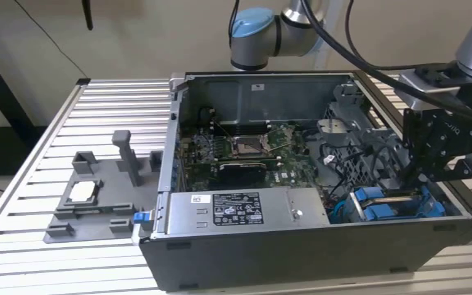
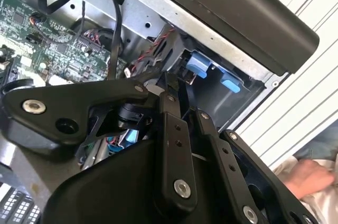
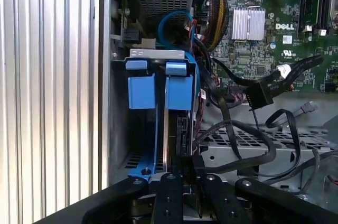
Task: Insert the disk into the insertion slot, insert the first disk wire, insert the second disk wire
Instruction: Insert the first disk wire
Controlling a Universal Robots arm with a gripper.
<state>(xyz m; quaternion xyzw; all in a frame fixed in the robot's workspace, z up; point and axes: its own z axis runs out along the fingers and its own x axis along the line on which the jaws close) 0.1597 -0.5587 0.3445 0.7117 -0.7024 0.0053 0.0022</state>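
At the exterior view's left a grey plastic tray (image 1: 64,230) sat on the ribbed aluminium table (image 1: 39,184), bare slats around it. The open black computer case (image 1: 302,258) stood mid-table, its green motherboard (image 1: 244,153) uncovered. At the near right corner the black gripper (image 1: 412,178) reached straight down into the grey metal insertion slot (image 1: 380,209), tight against the case wall. Its fingers were closed or nearly so, but I could not tell whether they gripped anything. The first wrist view showed the silver disk (image 3: 177,129) on edge in that slot, black cables (image 3: 237,145) crowding beside it. The second wrist view showed a person's hand (image 2: 309,176) outside the case.
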